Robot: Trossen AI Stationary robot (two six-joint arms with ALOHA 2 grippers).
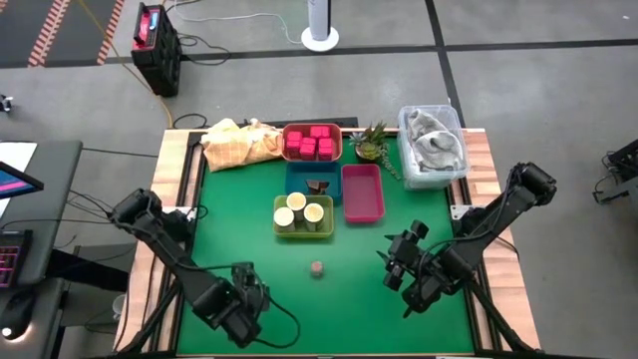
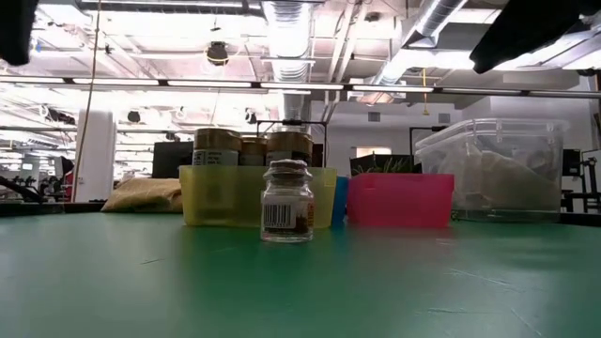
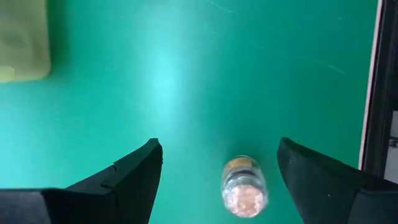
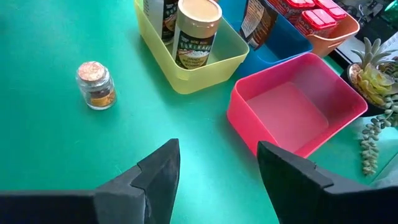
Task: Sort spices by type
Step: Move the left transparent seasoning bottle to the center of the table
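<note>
A tiny brownish jar (image 1: 317, 268) stands upright alone on the green table, also in the low view (image 2: 286, 202). My left gripper (image 1: 251, 299) hangs open to the jar's near left, pointing steeply down; in its wrist view (image 3: 217, 149) the jar (image 3: 244, 186) shows between the fingers but apart from them. My right gripper (image 1: 396, 261) waits open to the jar's right, nothing between its fingers (image 4: 217, 148). Cream-topped jars (image 1: 299, 209) stand in the yellow tray (image 1: 303, 234). Pink packets (image 1: 312, 141) fill the red tray. A dark brown piece (image 1: 317, 185) sits in the blue tray (image 1: 295, 179).
An empty pink tray (image 1: 362, 191) lies right of the blue one. Along the far edge are a yellow cloth (image 1: 237, 143), a small potted plant (image 1: 371, 143) and a clear bin (image 1: 434, 148) holding grey cloth. Bare green table surrounds the lone jar.
</note>
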